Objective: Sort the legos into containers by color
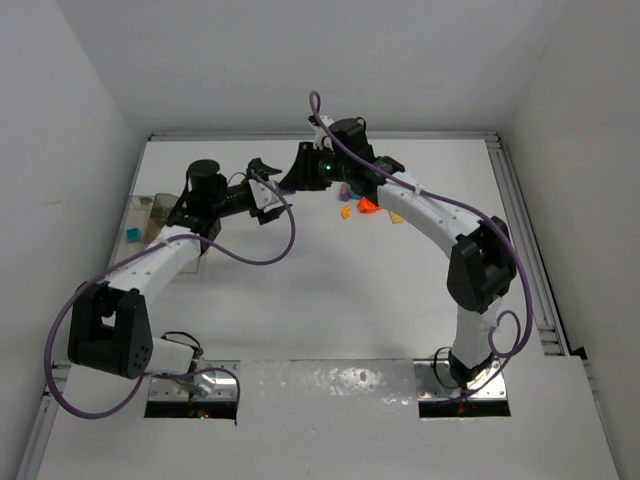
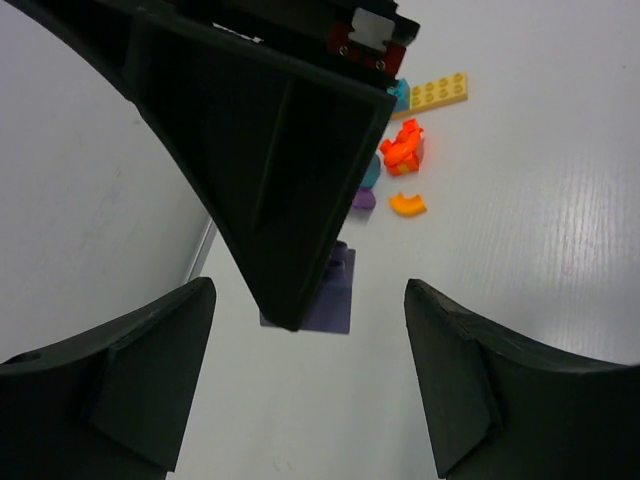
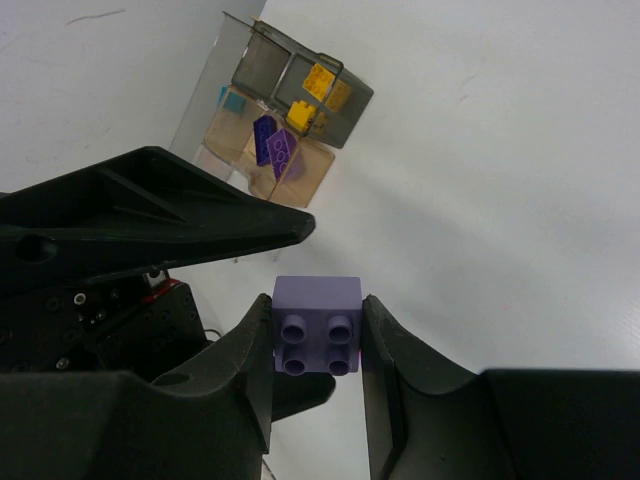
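The legos are in three places: a loose scatter on the white table (image 2: 560,300), a few already sorted, and one lavender two-by-two plastic brick (image 3: 318,340) held in the air. The right gripper (image 3: 317,305) pinches that brick by two opposite sides, with its top studs facing the wrist camera. The left gripper (image 2: 307,300) faces it at close quarters, jaws spread wide and gripping nothing.

This looks like a mid-air hand-over above the far middle of the table. The next move probably calls for the left jaws to close on the brick's free faces before the right jaws let go. The brick would then be carried to the clear compartmented plastic tray (image 3: 352,108) at the table's left edge. Its tan-tinted cell holds purple pieces, the grey cell holds yellow ones, and another holds a teal brick.

Unsorted on the table lie a chunky orange brick (image 2: 403,150), a flat yellow plate (image 2: 443,92), a curved orange piece (image 2: 407,204) and small teal and purple bits.
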Controlling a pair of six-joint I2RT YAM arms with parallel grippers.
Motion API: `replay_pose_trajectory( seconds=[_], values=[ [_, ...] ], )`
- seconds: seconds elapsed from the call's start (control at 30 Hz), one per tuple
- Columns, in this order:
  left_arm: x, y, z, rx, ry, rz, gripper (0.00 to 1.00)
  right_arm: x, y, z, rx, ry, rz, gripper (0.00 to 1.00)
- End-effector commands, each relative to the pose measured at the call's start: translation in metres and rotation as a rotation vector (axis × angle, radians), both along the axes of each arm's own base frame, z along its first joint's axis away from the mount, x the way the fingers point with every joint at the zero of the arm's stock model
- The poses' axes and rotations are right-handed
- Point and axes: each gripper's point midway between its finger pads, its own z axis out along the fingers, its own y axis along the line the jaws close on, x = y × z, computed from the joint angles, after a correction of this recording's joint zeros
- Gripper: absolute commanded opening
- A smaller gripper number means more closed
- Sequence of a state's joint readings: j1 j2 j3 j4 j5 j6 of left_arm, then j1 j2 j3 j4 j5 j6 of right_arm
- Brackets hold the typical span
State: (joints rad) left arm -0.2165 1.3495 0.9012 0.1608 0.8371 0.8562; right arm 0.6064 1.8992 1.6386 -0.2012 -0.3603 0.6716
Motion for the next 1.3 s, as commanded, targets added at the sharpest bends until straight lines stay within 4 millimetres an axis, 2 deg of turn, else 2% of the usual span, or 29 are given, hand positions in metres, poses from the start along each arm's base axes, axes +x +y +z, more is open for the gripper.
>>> replay_pose_trajectory(
  seconds=[0.0, 0.1, 0.17, 0.23, 0.4, 0.43, 0.5, 0.53, 0.6, 0.63, 0.67, 0.7, 0.73, 0.77, 0.83, 0.87, 0.9, 0.93, 1.0, 1.03, 1.1, 1.13, 1.17, 1.2, 1.27],
  values=[
    [0.007, -0.013, 0.028, -0.075, -0.078, -0.013, 0.74, 0.001, 0.011, 0.029, 0.061, -0.069, 0.024, 0.00],
    [0.009, -0.017, 0.029, -0.088, -0.074, -0.014, 0.65, -0.001, 0.010, 0.029, 0.060, -0.071, 0.023, 0.00],
    [0.009, -0.019, 0.026, -0.084, -0.069, -0.020, 0.54, -0.002, 0.010, 0.028, 0.061, -0.073, 0.023, 0.00],
    [0.008, -0.020, 0.024, -0.079, -0.062, -0.022, 0.48, -0.001, 0.009, 0.030, 0.065, -0.078, 0.020, 0.00],
    [0.007, -0.021, 0.018, -0.061, -0.042, -0.020, 0.18, -0.002, 0.009, 0.029, 0.066, -0.070, 0.017, 0.00],
    [0.008, -0.019, 0.014, -0.050, -0.028, -0.005, 0.08, -0.002, 0.009, 0.030, 0.066, -0.069, 0.016, 0.03],
    [0.010, -0.014, 0.010, -0.028, -0.022, 0.021, 0.00, 0.000, 0.005, 0.030, 0.066, -0.070, 0.007, 0.21],
    [0.010, -0.011, 0.007, -0.013, -0.005, 0.039, 0.00, 0.002, 0.002, 0.030, 0.065, -0.066, -0.006, 0.44],
    [0.017, -0.001, 0.001, 0.022, 0.007, 0.102, 0.00, 0.008, -0.011, 0.032, 0.069, -0.057, -0.043, 0.60],
    [0.016, 0.005, -0.007, 0.040, 0.042, 0.129, 0.00, 0.014, -0.020, 0.031, 0.066, -0.054, -0.078, 0.63],
    [0.019, 0.012, -0.010, 0.052, 0.056, 0.160, 0.00, 0.023, -0.037, 0.025, 0.060, -0.036, -0.124, 0.66],
    [0.021, 0.025, -0.014, 0.056, 0.076, 0.192, 0.00, 0.027, -0.048, 0.023, 0.061, -0.025, -0.154, 0.68],
    [0.020, 0.033, -0.021, 0.067, 0.113, 0.213, 0.00, 0.030, -0.058, 0.030, 0.082, -0.025, -0.184, 0.70],
    [0.025, 0.049, -0.024, 0.061, 0.145, 0.268, 0.00, 0.037, -0.076, 0.021, 0.076, -0.005, -0.224, 0.70],
    [0.031, 0.072, -0.029, 0.024, 0.229, 0.377, 0.00, 0.039, -0.090, 0.025, 0.074, -0.021, -0.252, 0.71],
    [0.031, 0.084, -0.034, 0.005, 0.289, 0.430, 0.00, 0.041, -0.098, 0.021, 0.055, -0.023, -0.274, 0.71],
    [0.038, 0.109, -0.037, -0.022, 0.331, 0.517, 0.00, 0.042, -0.103, 0.021, 0.038, -0.030, -0.284, 0.71],
    [0.041, 0.124, -0.035, -0.048, 0.384, 0.588, 0.00, 0.039, -0.106, 0.018, 0.006, -0.035, -0.282, 0.71],
    [0.050, 0.180, -0.039, -0.116, 0.496, 0.841, 0.00, 0.036, -0.109, 0.011, -0.023, -0.030, -0.278, 0.71],
    [0.038, 0.196, -0.054, -0.103, 0.593, 0.915, 0.00, 0.036, -0.110, 0.009, -0.029, -0.025, -0.279, 0.71],
    [0.025, 0.230, -0.063, -0.107, 0.660, 1.006, 0.00, 0.034, -0.111, 0.003, -0.035, -0.013, -0.277, 0.71],
    [0.014, 0.237, -0.072, -0.094, 0.701, 1.017, 0.00, 0.033, -0.110, 0.000, -0.036, -0.007, -0.275, 0.71],
    [0.008, 0.246, -0.075, -0.093, 0.712, 1.037, 0.00, 0.033, -0.110, -0.002, -0.037, -0.003, -0.274, 0.71],
    [0.000, 0.264, -0.083, -0.091, 0.725, 1.090, 0.00, 0.033, -0.110, -0.003, -0.038, -0.002, -0.272, 0.71],
    [-0.006, 0.288, -0.093, -0.088, 0.723, 1.159, 0.00, 0.034, -0.109, -0.007, -0.041, 0.005, -0.269, 0.71]
  ],
)
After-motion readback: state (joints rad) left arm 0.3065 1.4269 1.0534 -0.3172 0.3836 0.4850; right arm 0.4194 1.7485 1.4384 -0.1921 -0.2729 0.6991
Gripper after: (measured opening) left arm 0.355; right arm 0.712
